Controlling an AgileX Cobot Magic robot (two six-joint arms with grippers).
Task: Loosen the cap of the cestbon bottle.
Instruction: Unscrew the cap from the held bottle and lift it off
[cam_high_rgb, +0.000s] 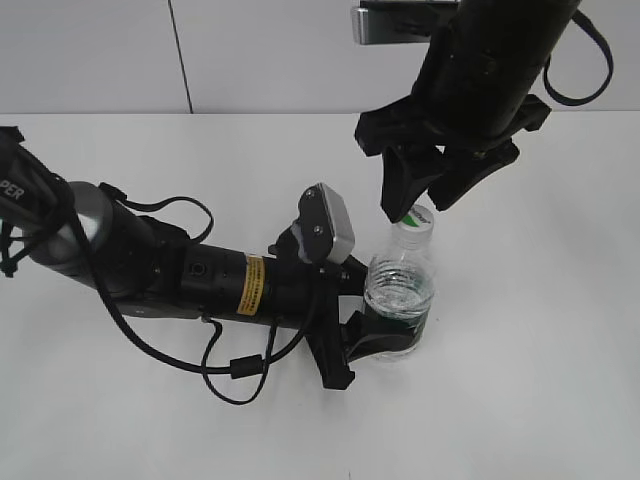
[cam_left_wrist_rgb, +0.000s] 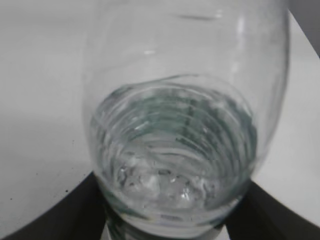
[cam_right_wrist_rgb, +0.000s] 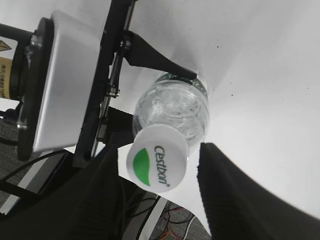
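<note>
The cestbon bottle (cam_high_rgb: 400, 285) stands upright on the white table, clear, part filled with water, with a dark green label band low down. My left gripper (cam_high_rgb: 385, 338) is shut on its lower body from the left. In the left wrist view the bottle (cam_left_wrist_rgb: 175, 130) fills the frame between the two dark fingers (cam_left_wrist_rgb: 167, 222). The white cap (cam_high_rgb: 417, 220) with its green mark sits on the neck. My right gripper (cam_high_rgb: 420, 207) hangs over it, open, one finger on each side. In the right wrist view the cap (cam_right_wrist_rgb: 157, 164) lies between the fingers (cam_right_wrist_rgb: 157, 150), with a gap on the right side; the bottle (cam_right_wrist_rgb: 172, 107) is below.
The left arm (cam_high_rgb: 200, 280) lies across the table from the left, with loose black cables (cam_high_rgb: 235, 365) beside it. Its wrist camera housing (cam_high_rgb: 328, 222) sits close to the bottle's left. The table's far edge meets a white wall (cam_high_rgb: 300, 50).
</note>
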